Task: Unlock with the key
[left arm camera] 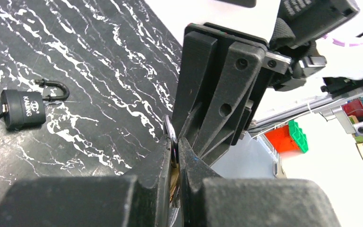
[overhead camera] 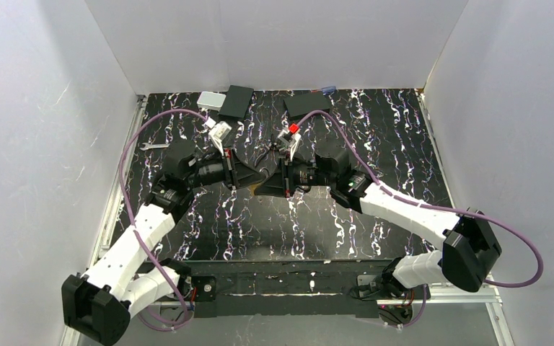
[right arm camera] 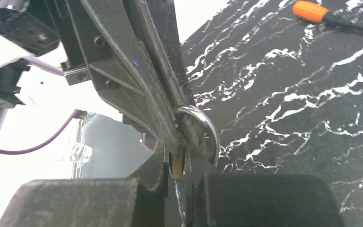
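Left claw (left arm camera: 176, 151): clenched on ring (right arm camera: 206, 128).
Right claw (right arm camera: 182, 158): grasping brass piece (right arm camera: 176, 165).
Black padlock (left arm camera: 23, 109): nine o'clock, untouched.
Advice: twist gently, wrists aligned.

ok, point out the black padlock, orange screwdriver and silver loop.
black padlock (left arm camera: 22, 109), left wrist view, on its body.
orange screwdriver (right arm camera: 311, 10), right wrist view, on its handle.
silver loop (right arm camera: 207, 124), right wrist view, on its bend.
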`<state>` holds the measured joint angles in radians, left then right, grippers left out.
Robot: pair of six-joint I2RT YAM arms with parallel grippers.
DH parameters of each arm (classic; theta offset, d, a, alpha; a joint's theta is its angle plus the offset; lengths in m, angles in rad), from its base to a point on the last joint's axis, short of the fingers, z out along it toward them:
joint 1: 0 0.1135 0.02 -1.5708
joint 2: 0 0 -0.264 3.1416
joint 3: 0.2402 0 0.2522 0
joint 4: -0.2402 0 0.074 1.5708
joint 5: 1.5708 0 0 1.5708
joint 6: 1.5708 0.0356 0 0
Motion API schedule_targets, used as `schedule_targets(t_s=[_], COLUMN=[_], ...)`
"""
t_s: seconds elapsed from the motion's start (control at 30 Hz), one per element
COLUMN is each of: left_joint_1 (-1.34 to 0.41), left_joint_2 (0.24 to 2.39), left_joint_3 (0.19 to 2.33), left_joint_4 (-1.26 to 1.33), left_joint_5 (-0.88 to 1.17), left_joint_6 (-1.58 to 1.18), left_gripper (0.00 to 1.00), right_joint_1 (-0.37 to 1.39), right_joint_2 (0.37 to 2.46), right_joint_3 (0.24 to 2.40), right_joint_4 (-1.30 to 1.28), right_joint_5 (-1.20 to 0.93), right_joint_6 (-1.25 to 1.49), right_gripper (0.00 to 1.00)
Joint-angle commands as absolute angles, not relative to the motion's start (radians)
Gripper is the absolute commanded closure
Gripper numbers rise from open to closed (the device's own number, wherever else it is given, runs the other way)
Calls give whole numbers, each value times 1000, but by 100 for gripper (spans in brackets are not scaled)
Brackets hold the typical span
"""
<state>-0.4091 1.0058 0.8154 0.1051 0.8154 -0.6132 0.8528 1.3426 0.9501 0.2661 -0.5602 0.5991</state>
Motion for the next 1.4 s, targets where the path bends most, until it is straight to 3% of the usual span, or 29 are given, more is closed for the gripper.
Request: schedule_targets(t_s=[0.0,0.3,0.33,0.4,0.5,0.57,0.63,0.87,1.03,1.37], left_joint_1=[-414,-413,-413,-411,-398,-369,-350,-336,-336,-336], left_joint_2=[914,877,880,882,877,870,865,788,762,756], left_joint_3=[776,730,729,723,714,709,708,746,822,813], left_joint_4=[274,421,421,421,419,397,383,121,-116,-118], left_joint_5=[899,961,960,939,906,865,847,633,380,344], left_joint_6=[-622,-662,-665,-668,-670,-670,-668,-495,-389,-380], left_gripper=[100,100,90,55,36,11,2,2,2,2], right_joint_1=[849,841,841,841,839,833,822,722,640,634], right_joint_2=[1301,1298,1298,1294,1282,1259,1237,1149,1202,1489], right_joint_3=[935,902,903,910,909,877,843,689,543,586], right_joint_4=[424,529,516,458,361,287,247,98,197,357], right_joint_5=[-629,-676,-667,-632,-549,-462,-411,-241,-311,-385], right_joint_6=[666,730,723,699,655,640,638,668,779,837], right_gripper=[99,99,99,99,99,99,99,99,99,96])
